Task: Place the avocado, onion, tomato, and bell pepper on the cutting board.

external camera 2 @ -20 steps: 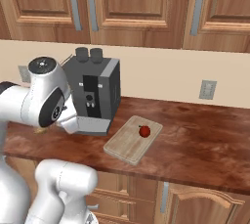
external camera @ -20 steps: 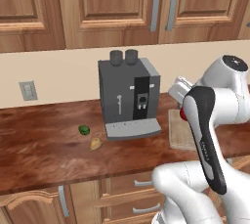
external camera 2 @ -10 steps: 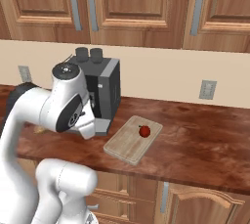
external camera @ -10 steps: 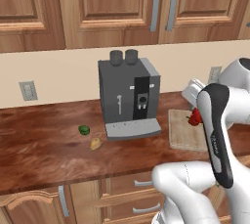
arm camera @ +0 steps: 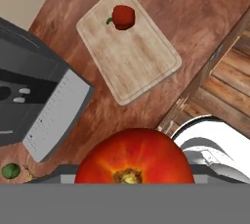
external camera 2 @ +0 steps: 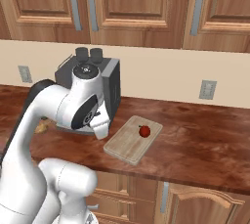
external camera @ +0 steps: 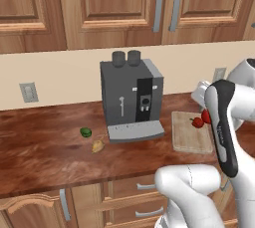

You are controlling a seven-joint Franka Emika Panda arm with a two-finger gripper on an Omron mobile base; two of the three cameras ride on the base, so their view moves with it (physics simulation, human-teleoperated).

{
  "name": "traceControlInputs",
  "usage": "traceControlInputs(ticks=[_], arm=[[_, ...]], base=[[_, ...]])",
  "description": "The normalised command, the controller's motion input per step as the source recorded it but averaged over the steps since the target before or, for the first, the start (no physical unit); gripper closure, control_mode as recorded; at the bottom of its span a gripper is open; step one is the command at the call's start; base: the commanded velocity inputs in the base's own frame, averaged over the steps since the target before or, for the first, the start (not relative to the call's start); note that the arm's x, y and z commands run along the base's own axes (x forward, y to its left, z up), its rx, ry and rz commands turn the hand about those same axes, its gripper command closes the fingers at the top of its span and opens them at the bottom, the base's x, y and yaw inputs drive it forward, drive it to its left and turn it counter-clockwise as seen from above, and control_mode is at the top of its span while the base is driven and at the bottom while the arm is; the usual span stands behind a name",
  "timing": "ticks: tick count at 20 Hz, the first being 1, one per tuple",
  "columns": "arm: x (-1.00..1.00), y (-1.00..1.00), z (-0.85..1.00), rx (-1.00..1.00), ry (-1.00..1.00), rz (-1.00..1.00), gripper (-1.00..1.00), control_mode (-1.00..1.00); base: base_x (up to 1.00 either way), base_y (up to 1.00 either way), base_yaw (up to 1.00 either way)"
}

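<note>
Swung toward the cutting board (arm camera: 128,52), your hand (arm camera: 129,176) is clamped on the tomato (arm camera: 134,158): smooth, slippery, soft, so grip its widest middle gently.

cutting board (external camera: 191,133): flat on counter (external camera: 45,152), just right of coffee machine (external camera: 132,100)
bell pepper (external camera: 197,122): on cutting board, toward its back edge, nearer wall; same spot in right base view (external camera 2: 144,131)
tomato (arm camera: 134,157): up in gripper (external camera: 205,103), above counter, near front corner of coffee machine
avocado (external camera: 85,132): on counter, left of coffee machine, off board
onion (external camera: 98,146): on counter, just in front and right of avocado, near machine's drip tray
wall outlet (external camera: 28,92): on wall behind counter, well left of machine
cabinets (external camera: 114,8): above counter
</note>
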Motion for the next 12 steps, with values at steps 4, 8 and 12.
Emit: traceControlInputs(ticks=[4,8,12], arm=[[0.52,-0.12,-0.22,0.0,0.04,0.0,1.0,-1.0],[0.49,-0.14,-0.24,0.0,0.08,0.0,1.0,-1.0],[0.4,-0.18,-0.25,0.0,0.11,0.0,1.0,-1.0]], base=[[0.0,0.0,0.0],[0.0,0.0,0.0],[0.0,0.0,0.0]])
